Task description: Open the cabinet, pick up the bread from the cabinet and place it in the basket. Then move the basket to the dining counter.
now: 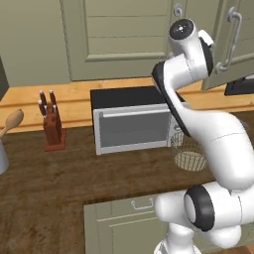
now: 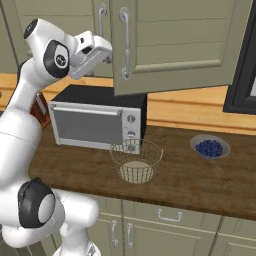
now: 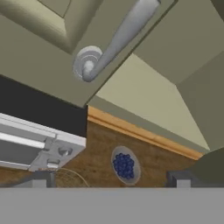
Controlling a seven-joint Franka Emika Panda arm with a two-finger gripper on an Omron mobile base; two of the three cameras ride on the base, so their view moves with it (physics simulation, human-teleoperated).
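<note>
Reaching up, arm bent; gripper point(image 3: 109, 181) spread wide, empty, near cabinet point(image 2: 180, 45) door handle point(image 3: 118, 37).

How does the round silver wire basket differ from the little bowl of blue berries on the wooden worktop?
The round silver wire basket is see-through mesh and looks bigger and deeper; the pale shallow bowl is solid. The basket holds nothing, showing its pale woven bottom; the bowl is filled with blue berries. Both are round and stand upright on the dark wood worktop.

text: none legible | labels/brands: none | microwave point(image 2: 97, 121) panel: blank (knobs only, unmarked)
</note>
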